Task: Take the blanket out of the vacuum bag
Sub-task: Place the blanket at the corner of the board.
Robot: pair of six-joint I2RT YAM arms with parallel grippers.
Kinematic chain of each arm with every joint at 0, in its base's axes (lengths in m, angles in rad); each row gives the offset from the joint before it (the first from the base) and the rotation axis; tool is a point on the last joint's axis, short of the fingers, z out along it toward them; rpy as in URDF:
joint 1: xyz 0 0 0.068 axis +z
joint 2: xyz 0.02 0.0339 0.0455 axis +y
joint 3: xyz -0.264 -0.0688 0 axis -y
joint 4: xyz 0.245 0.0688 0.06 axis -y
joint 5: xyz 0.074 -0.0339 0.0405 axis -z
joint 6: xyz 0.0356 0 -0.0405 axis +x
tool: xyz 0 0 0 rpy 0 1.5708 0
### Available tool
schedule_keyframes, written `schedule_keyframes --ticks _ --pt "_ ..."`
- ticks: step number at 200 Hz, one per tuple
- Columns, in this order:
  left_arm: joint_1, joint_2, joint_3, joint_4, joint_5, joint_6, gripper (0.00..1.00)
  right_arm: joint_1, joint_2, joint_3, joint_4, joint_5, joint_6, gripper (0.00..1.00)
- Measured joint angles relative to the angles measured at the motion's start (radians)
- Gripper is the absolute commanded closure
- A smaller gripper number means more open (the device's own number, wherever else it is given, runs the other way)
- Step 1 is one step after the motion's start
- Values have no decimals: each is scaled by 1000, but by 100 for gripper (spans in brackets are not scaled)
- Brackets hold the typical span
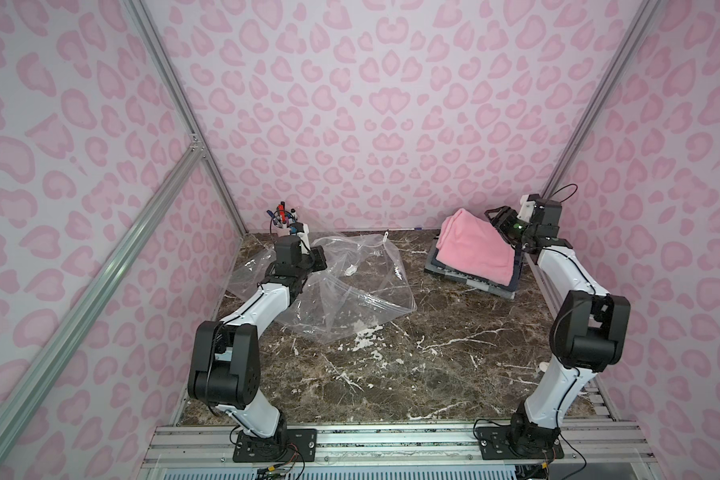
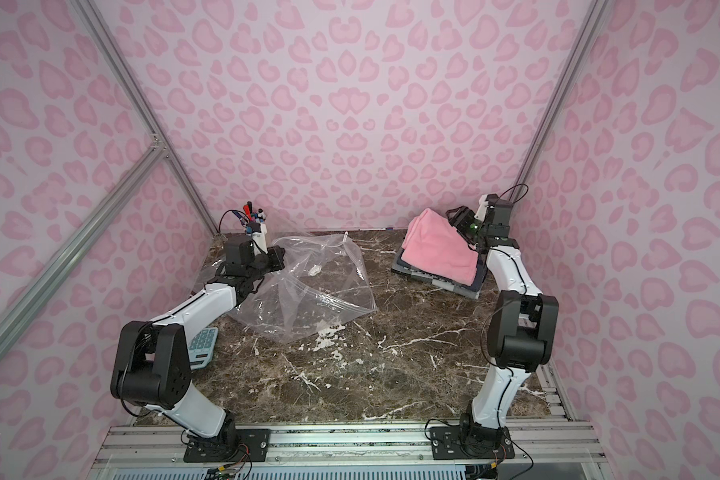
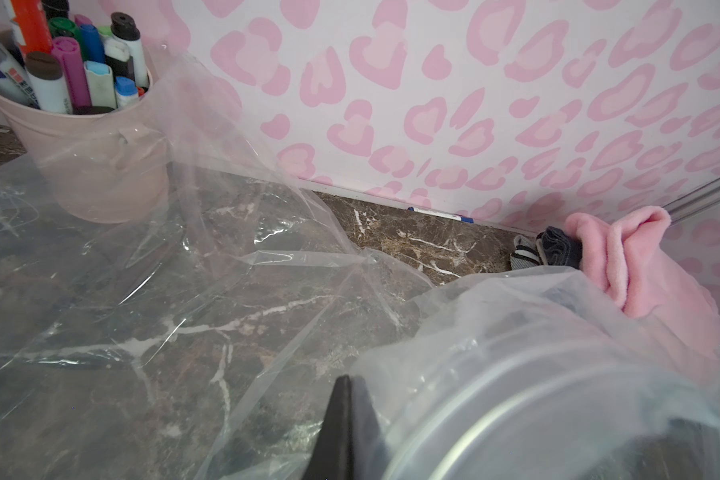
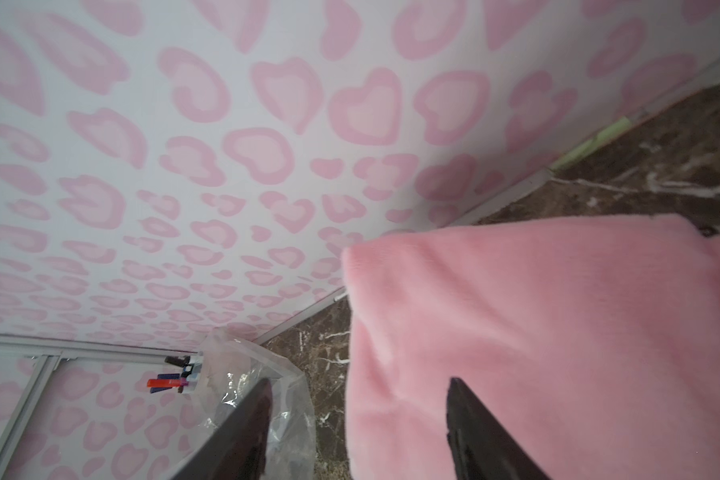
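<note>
blanket [image 1: 474,249] already out, lying on a stack of folded cloths [image 1: 466,287] at the far right, well apart from the empty vacuum bag [image 1: 350,291]. right gripper [image 4: 360,380] over it, jaws apart, empty. left gripper [image 1: 320,259] pinched shut on bag plastic. next, likely: release bag, retract.

We find the front and middle of the marble tabletop [image 1: 391,365] bare, so a gripper could cross there freely. At the back left the crumpled vacuum bag [image 1: 350,291] sprawls wide and drapes against the cup of markers [image 3: 96,166] in the corner, and a calculator [image 2: 202,347] lies by the left wall. At the back right the pink blanket [image 1: 474,249] on a dark folded stack [image 1: 466,283] fills the corner, leaving a bare strip between bag and stack.
</note>
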Motion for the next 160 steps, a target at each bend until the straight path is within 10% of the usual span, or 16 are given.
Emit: schedule_keyframes --ticks 78,160 --pt "-1 -13 2 -1 7 6 96 -30 -101 -469 39 52 39 35" --pt "-1 -15 2 2 7 19 96 96 99 91 46 53 -2 37"
